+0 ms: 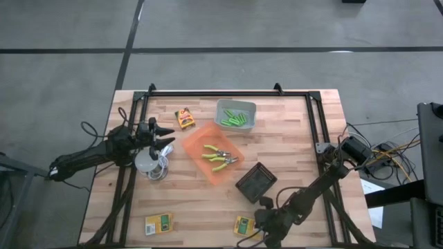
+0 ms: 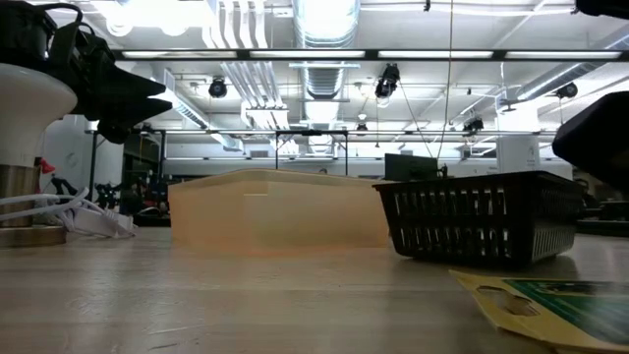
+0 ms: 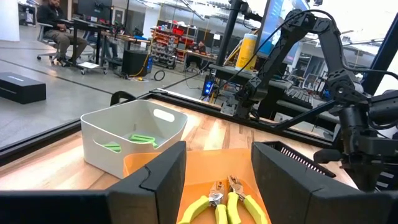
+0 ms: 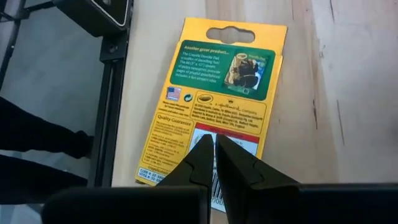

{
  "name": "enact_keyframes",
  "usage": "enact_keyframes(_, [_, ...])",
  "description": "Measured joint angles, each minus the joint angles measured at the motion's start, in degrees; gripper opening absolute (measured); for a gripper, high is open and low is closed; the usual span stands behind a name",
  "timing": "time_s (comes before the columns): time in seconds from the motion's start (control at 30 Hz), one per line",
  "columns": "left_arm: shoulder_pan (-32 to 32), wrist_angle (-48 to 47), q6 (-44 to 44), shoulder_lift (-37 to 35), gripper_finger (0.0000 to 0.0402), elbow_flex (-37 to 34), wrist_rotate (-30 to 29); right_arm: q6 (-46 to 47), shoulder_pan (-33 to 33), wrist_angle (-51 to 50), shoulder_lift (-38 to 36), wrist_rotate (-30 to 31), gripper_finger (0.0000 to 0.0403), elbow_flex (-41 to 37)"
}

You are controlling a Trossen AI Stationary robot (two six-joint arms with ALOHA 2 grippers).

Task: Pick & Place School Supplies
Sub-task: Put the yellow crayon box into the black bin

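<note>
- Right gripper point(image 1: 257, 223) low at table's near edge, fingers pressed together, nothing between them; tips point(image 4: 214, 155) just above a yellow-and-green box point(image 4: 211, 102) lying flat on the wood, printed back facing up.
- Same box point(image 1: 244, 225) in high view just beside right gripper, near front edge of table point(image 1: 291, 138).
- Left gripper point(image 1: 165, 136) at table's left side, jaws part open, empty; hovering above white round thing with coiled cable point(image 1: 149, 164), pointing toward orange bin point(image 1: 213, 153).
- Two green-handled pliers point(image 1: 219, 157) lying side by side inside orange bin; seen between left fingers point(image 3: 155, 180) in left wrist view.
- Lime-green marker sticks point(image 1: 235, 119) piled in grey bin point(image 1: 236, 114), at far side, touching or just beside orange bin's corner.
- Second yellow-and-green box point(image 1: 159, 223) flat near front left edge, well apart from first.
- Third small box point(image 1: 184, 119), yellow with red, on far left part, near grey bin.
- Black mesh basket point(image 1: 256, 182) between orange bin and right gripper.
</note>
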Motion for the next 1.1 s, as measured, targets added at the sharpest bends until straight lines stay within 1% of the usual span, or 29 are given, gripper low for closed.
enact_keyframes(0.2, [0.0, 0.0, 0.0, 0.0, 0.0188, 0.0, 0.0, -0.15, -0.98, 0.81, 1.08, 0.06, 0.0018, -0.69])
enact_keyframes(0.37, [0.01, 0.0, 0.0, 0.0, 0.0188, 0.0, -0.02, -0.16, -1.58, 8.6, 5.67, -2.77, 0.0018, -0.07])
enact_keyframes(0.47, [0.02, 0.0, 0.0, 0.02, 0.0188, 0.0, -0.02, -0.36, -1.77, 12.03, 7.77, -2.97, 0.0018, 0.53])
enact_keyframes(0.63, [0.0, -0.04, 0.0, 0.0, 0.0188, 0.0, 0.0, -4.29, -2.62, 11.65, 7.34, -1.49, 0.0018, 0.81])
enact_keyframes(0.73, [0.01, -0.04, 0.0, 0.01, 0.0188, 0.0, 0.0, -7.25, -3.83, 10.86, 6.88, -1.75, 0.0018, 0.77])
enact_keyframes(1.1, [0.0, -0.09, 0.0, 0.0, 0.0188, 0.0, 0.0, -5.73, -8.23, 6.8, 6.76, -1.68, 0.0018, 0.79])
